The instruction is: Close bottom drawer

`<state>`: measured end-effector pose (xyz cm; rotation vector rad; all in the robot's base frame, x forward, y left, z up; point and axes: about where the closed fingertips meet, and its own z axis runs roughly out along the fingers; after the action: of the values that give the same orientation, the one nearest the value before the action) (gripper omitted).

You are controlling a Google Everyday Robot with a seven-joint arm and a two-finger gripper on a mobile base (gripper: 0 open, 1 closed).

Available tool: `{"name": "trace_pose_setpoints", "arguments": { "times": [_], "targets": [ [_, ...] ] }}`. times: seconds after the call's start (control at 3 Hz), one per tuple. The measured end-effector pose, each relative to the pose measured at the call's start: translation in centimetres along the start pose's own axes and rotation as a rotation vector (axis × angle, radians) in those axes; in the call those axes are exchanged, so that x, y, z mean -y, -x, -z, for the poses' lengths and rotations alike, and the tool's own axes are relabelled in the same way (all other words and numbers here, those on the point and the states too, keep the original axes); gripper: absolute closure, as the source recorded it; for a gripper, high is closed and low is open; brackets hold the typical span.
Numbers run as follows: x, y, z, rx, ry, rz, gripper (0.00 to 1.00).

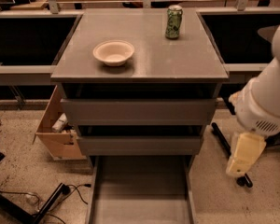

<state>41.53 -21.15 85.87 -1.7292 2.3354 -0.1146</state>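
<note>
The claw [239, 164] hangs pointing down at the right, at the end of the white arm [266, 101], beside the grey desk [144, 64] and above the speckled floor [214, 190]; I cannot tell whether it is open or closed. The bottom drawer [141, 195] is pulled far out at the foot of the desk, left of the claw and apart from it. On the desk top stand a white bowl [113, 52] and a green can [174, 22]. A cardboard box [56, 134] sits on the floor by the desk's left side
</note>
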Motion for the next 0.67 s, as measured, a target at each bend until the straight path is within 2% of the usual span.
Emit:
{"name": "trace_pose_setpoints", "arguments": {
  "times": [0.33, 0.67],
  "targets": [
    [-2.1, -2.2, -8.0, -0.084, 0.050, 0.049, 0.00],
    [-3.0, -4.3, -14.5, -0.157, 0.100, 0.098, 0.00]
  ]
}}
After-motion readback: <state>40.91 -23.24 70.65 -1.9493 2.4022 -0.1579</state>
